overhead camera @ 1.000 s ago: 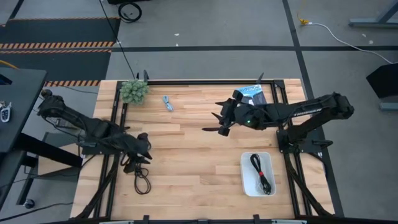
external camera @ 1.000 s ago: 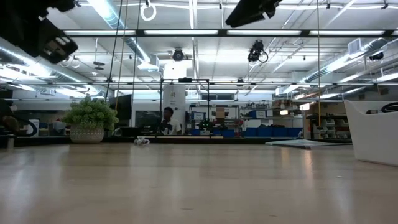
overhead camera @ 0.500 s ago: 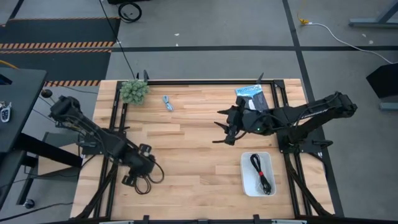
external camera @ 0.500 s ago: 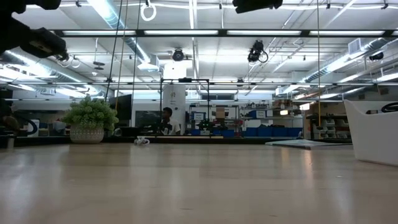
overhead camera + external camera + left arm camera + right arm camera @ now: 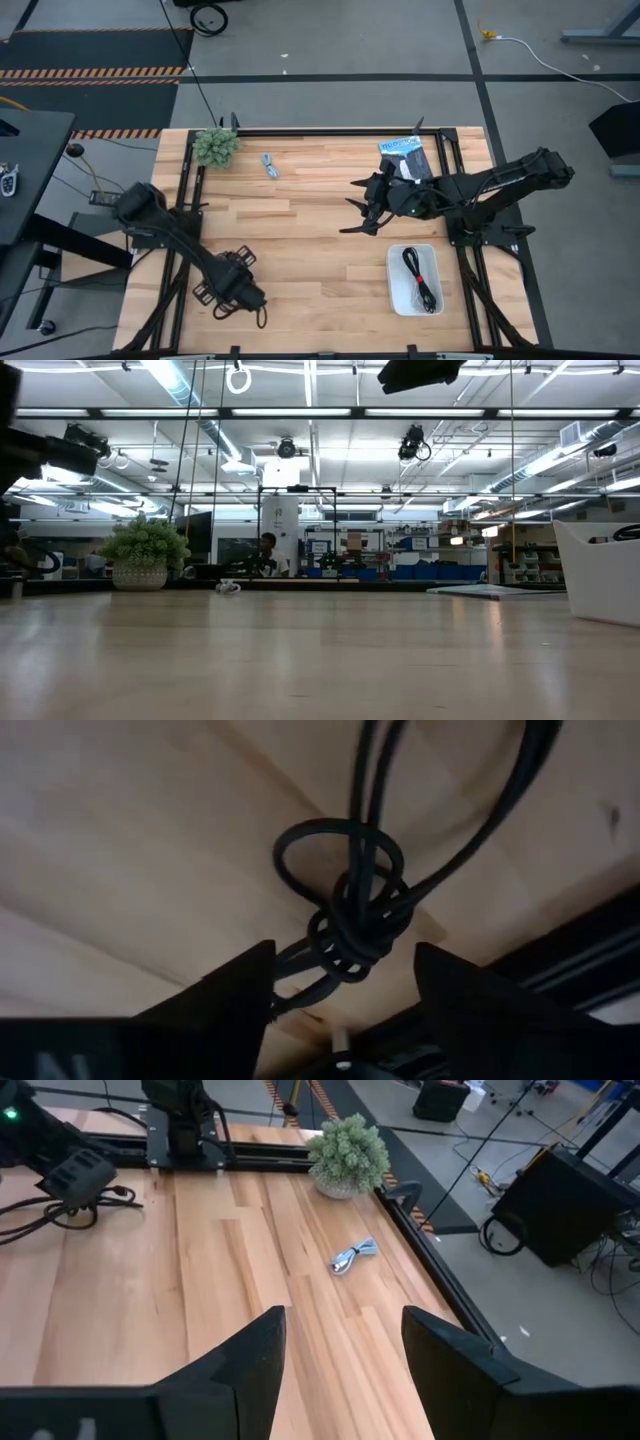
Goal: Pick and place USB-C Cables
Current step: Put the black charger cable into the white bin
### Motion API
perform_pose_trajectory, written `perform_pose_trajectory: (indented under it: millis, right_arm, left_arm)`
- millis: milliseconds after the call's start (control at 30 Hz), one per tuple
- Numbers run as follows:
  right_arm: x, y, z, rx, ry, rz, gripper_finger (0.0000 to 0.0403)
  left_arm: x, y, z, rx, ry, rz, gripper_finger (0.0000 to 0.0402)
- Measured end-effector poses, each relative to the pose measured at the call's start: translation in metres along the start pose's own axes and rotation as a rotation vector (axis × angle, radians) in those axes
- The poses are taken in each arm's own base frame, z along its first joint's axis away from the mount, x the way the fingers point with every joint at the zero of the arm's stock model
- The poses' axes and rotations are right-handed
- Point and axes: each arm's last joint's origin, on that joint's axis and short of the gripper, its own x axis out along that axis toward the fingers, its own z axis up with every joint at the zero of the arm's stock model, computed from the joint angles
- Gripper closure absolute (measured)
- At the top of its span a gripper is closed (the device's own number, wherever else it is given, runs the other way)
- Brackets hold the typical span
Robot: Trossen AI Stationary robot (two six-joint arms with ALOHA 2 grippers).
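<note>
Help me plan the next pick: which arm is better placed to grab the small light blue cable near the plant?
Probably the right. Its open, empty claw hovers mid-table, facing the small light blue coiled cable. The left claw sits at the near edge, at a knotted black cable.

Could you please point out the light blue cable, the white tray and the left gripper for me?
light blue cable [image 5: 270, 165]: high view, coil's middle.
white tray [image 5: 398, 287]: high view, bare floor.
left gripper [image 5: 236, 296]: high view, between fingertips.
</note>
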Motion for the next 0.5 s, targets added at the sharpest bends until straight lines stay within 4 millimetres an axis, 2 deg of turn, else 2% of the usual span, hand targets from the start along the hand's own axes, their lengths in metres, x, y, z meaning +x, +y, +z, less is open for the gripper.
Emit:
perform_pose_trajectory:
  millis: [167, 367, 500]
  right_arm:
    - [0.005, 0.003, -0.009, 0.011, 0.004, 0.000, 0.0195]
    - [0.007, 0.001, -0.011, 0.008, 0.005, -0.008, 0.0195]
    - [0.007, 0.001, -0.011, 0.007, 0.006, -0.008, 0.0195]
  left_arm:
    - [0.010, -0.006, 0.001, 0.132, 0.043, 0.010, 0.0135]
    - [0.028, -0.012, -0.007, 0.250, 0.116, 0.084, 0.0155]
    - [0.039, -0.016, -0.007, 0.289, 0.103, 0.093, 0.0171]
